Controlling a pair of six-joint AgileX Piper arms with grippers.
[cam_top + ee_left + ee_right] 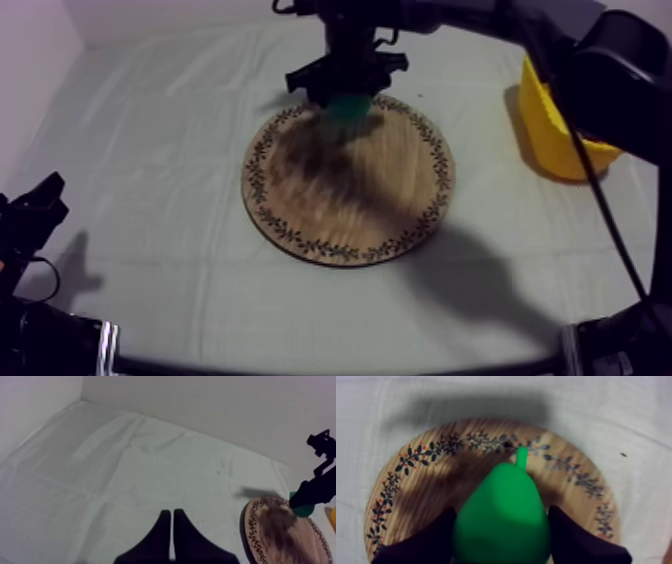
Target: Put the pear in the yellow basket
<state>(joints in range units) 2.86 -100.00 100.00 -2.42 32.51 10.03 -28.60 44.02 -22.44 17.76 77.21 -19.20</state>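
a: state of the right gripper?

b: the right gripper [346, 98] sits at the upper centre of the top view, over the far rim of the wooden board [340, 215]. in its wrist view the two black fingers [431, 541] stand apart, one on each flank of the pear [501, 518], and close against it. it has hold of the pear.

a: location of the pear?

b: between those fingers, above the board's patterned rim, with its stem pointing away from the wrist. in the top view it is a green patch just under the gripper, at the board's upper edge. i cannot tell whether its base touches the wood.

a: the basket?

b: the yellow basket [552, 135] stands on the cloth [150, 150] at the upper right of the top view, apart from the board's right edge. the right arm hides part of it. the pear is not in it.

a: the left gripper?

b: the left gripper [38, 205] is low at the left edge of the top view, well apart from the board. in its wrist view the fingers lie together as a narrow wedge with nothing between them, over bare cloth. the board and the pear show farther off.
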